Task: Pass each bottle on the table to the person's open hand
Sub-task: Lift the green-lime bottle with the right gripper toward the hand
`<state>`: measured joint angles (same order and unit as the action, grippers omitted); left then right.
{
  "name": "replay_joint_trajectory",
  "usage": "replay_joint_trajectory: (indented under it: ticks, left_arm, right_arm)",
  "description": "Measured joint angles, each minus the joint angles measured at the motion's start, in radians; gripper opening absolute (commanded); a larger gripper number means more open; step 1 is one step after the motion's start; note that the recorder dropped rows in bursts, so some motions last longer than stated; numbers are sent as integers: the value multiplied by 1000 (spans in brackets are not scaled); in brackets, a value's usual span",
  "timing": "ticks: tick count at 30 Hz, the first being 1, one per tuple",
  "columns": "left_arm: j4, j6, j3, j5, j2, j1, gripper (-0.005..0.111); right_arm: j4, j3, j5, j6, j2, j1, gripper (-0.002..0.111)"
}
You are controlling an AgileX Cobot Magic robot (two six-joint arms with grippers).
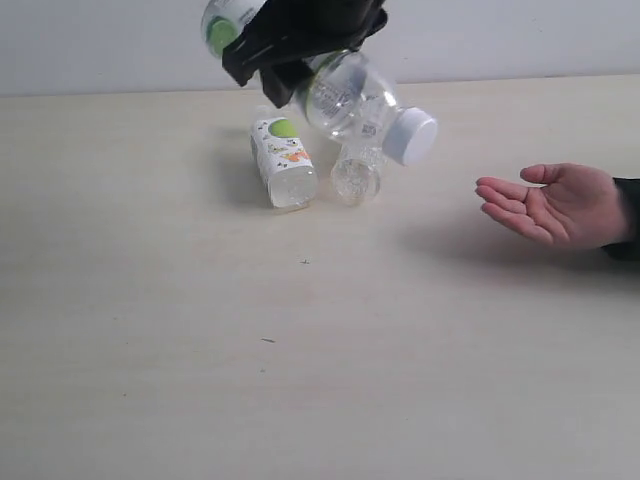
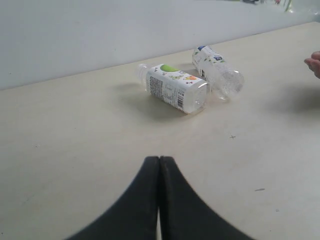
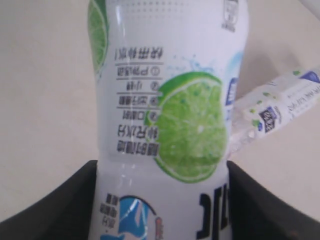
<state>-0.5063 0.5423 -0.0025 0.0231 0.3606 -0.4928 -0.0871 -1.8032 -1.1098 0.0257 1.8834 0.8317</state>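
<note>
My right gripper (image 1: 292, 52) is shut on a lime-labelled bottle (image 1: 362, 98) with a white cap, holding it in the air above the table (image 1: 200, 350). The right wrist view shows its fingers (image 3: 80, 200) pressed on both sides of the label (image 3: 165, 100). Two bottles lie on the table below: a green-and-white one (image 1: 282, 162) (image 2: 176, 87) and a white-and-blue one (image 1: 357, 172) (image 2: 217, 74) (image 3: 277, 112). The person's open hand (image 1: 555, 205) (image 2: 314, 63) waits palm up at the right. My left gripper (image 2: 159, 159) is shut and empty, well short of the bottles, and out of the exterior view.
A pale wall (image 1: 500, 40) runs behind the table's far edge. A few small dark specks (image 1: 305, 262) mark the tabletop between the bottles and the near edge.
</note>
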Motion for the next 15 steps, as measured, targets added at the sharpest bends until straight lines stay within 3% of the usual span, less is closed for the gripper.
replay_joint_trajectory:
  ticks: [4, 9, 15]
  left_arm:
    - [0, 0, 0, 0, 0, 0, 0]
    - [0, 0, 0, 0, 0, 0, 0]
    - [0, 0, 0, 0, 0, 0, 0]
  right_arm:
    - [-12, 0, -63, -52, -58, -68, 0]
    - [-18, 42, -106, -98, -218, -269, 0]
    - [-22, 148, -108, -105, -355, -394, 0]
